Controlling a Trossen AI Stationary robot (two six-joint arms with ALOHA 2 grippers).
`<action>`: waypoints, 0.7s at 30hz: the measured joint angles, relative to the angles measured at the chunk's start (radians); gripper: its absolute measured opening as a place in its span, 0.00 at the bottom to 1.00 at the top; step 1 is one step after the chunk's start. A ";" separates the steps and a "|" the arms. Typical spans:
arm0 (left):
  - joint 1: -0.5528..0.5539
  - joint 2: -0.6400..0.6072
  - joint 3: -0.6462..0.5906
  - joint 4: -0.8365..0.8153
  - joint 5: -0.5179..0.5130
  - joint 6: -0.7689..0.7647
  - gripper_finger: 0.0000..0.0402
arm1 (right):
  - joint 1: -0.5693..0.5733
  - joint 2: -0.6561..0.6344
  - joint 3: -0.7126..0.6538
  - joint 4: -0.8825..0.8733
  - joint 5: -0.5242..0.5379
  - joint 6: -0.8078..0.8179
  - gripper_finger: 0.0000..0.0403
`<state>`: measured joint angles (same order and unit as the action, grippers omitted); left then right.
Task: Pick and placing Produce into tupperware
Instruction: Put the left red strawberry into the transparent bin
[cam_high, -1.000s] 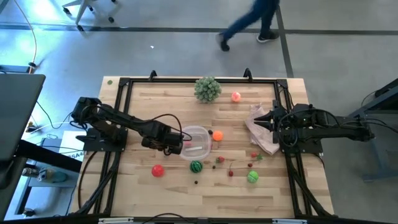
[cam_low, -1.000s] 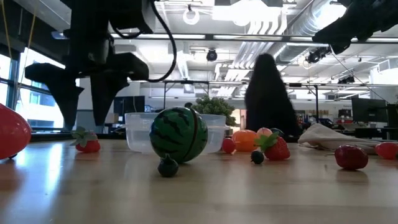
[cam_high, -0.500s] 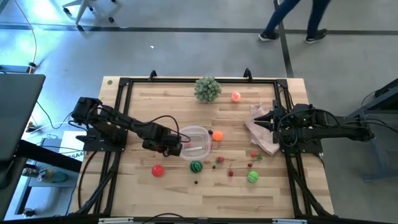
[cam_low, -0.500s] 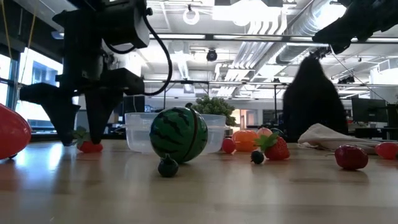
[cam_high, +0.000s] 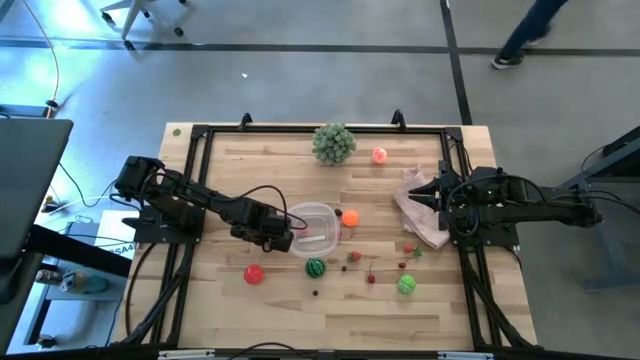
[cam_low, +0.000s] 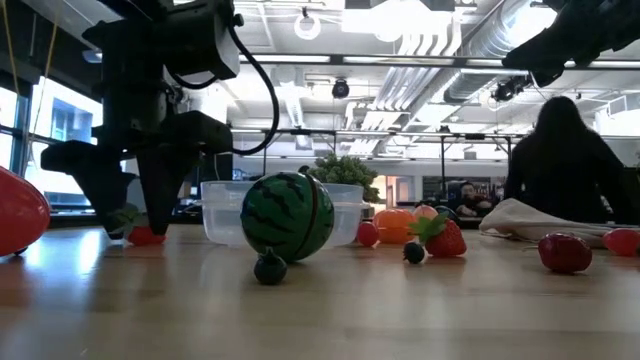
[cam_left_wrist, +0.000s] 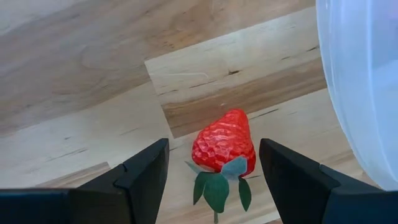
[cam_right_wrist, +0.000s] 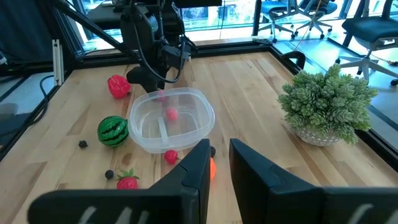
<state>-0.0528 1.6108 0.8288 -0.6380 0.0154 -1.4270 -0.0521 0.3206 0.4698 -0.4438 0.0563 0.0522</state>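
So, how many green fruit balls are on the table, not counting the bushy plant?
2. The striped watermelon ball lies just beside the tupperware; a plain green ball lies nearer the right arm's side. Another could be hidden under an arm.

A: Where do the cameras look from?
B: One looks down from high up. One sits low on the table (cam_high: 230, 175). Both see the tupperware (cam_high: 316, 229).
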 joint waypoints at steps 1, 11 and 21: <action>0.000 0.000 0.000 0.000 -0.001 0.007 0.60 | 0.000 0.000 0.000 0.000 0.000 0.000 0.13; 0.000 0.000 0.000 0.004 -0.008 0.014 0.59 | 0.000 0.000 0.000 0.000 0.000 0.000 0.13; 0.000 0.000 0.000 0.006 -0.021 0.021 0.41 | 0.000 0.000 0.000 0.000 0.000 0.000 0.13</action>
<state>-0.0528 1.6112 0.8288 -0.6323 -0.0053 -1.4063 -0.0520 0.3206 0.4698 -0.4438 0.0563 0.0525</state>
